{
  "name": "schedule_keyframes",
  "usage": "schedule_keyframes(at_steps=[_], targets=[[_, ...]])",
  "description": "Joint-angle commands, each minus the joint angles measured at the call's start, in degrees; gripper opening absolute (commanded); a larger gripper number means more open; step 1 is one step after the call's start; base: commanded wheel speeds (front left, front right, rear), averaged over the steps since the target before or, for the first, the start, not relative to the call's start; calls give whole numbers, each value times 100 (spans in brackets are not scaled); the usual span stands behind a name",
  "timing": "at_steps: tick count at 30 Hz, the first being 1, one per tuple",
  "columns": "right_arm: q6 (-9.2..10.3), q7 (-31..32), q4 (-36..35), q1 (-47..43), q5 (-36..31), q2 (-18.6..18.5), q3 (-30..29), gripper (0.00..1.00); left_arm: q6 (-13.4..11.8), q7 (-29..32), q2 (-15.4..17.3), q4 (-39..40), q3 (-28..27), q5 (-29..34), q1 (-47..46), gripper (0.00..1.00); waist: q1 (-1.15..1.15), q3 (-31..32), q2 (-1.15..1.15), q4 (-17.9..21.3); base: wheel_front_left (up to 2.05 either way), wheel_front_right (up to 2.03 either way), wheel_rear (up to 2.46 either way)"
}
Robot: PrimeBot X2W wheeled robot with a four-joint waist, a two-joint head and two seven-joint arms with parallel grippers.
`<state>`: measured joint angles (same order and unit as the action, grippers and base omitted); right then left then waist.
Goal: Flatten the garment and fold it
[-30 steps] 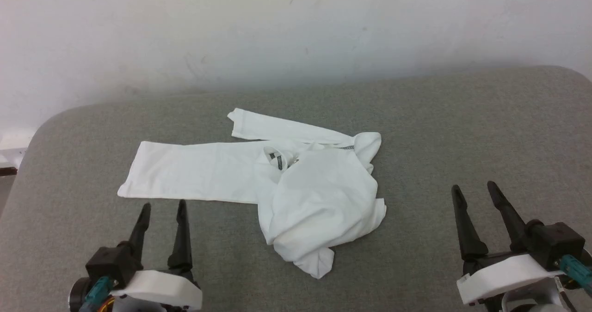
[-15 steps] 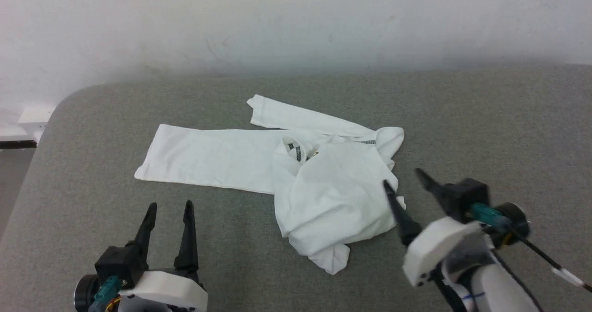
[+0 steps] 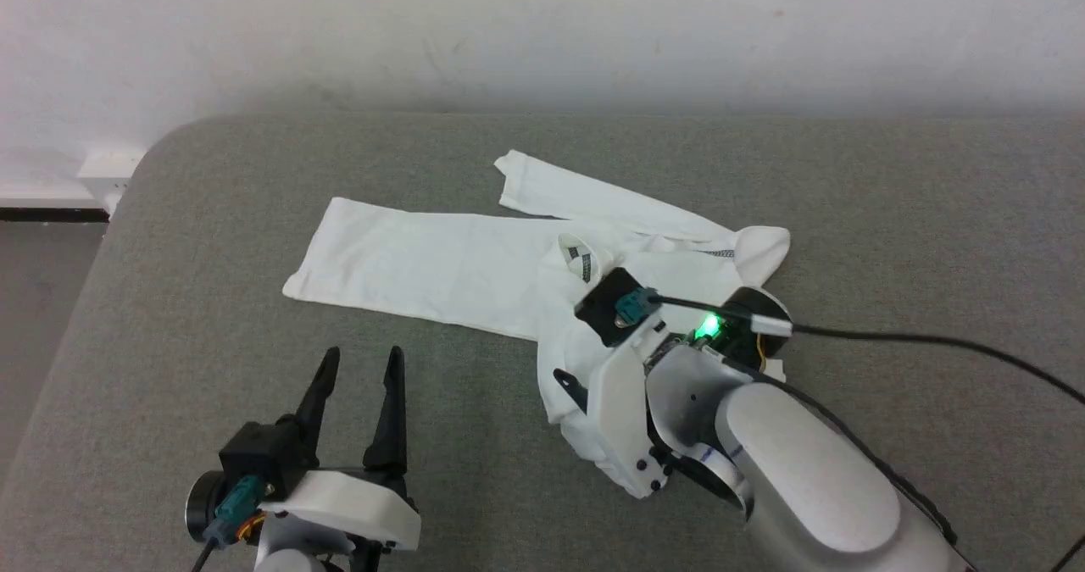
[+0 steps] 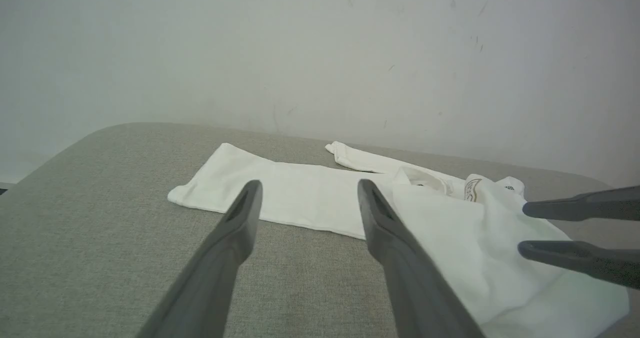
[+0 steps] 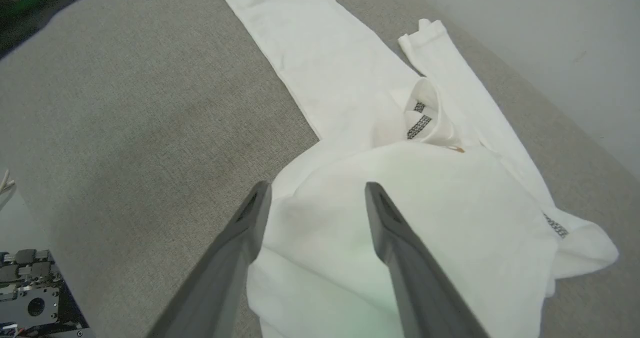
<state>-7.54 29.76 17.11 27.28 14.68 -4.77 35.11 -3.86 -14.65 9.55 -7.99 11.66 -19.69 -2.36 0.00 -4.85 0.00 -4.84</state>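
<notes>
The garment point(image 3: 441, 267) lies around the middle of the desk point(image 3: 890, 216), one half flat, the other heaped; thin, light and stretchy, it will likely drag and bunch, so pinch a free edge of the heap beneath the spread, empty right pincer point(image 5: 317, 188); the left pincer point(image 3: 363, 353) hovers spread near the near edge.

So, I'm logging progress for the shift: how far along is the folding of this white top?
Barely started. Done: one long section of the garment lies flat. In hand: the right end effector hangs open over the crumpled part; the left end effector is open, apart from the cloth. Left: spreading, then all folding.
</notes>
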Motion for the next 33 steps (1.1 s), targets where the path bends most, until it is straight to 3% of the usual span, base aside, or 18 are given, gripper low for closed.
schedule_keyframes(at_steps=[1,8,10,16,22,26,33], targets=[[5,256,181,266,79,22,140,100,62,-24,-28,-55,16,-25,-112,100,0,-87,0,-128,0,0,0],[5,799,939,879,49,71,564,100,155,-31,-109,-190,22,-30,-212,100,0,-259,0,-224,0,0,0],[5,855,1184,902,15,73,596,0,180,-32,-134,-219,20,-25,-233,100,0,-267,0,-237,0,0,0],[5,650,1251,858,271,0,730,0,198,-34,-165,-233,-71,2,-189,100,0,-203,0,-100,0,0,0],[5,-164,169,520,306,-266,-26,0,210,-34,-194,-135,-181,26,-104,100,0,-33,0,144,0,0,0],[5,-347,-934,-197,139,-378,-1283,0,190,-34,-194,-74,-252,57,30,100,0,77,0,357,0,0,0],[5,-12,-2437,-2265,-221,88,-4053,0,205,-34,-210,-74,-249,71,103,100,0,149,0,547,0,0,0]])
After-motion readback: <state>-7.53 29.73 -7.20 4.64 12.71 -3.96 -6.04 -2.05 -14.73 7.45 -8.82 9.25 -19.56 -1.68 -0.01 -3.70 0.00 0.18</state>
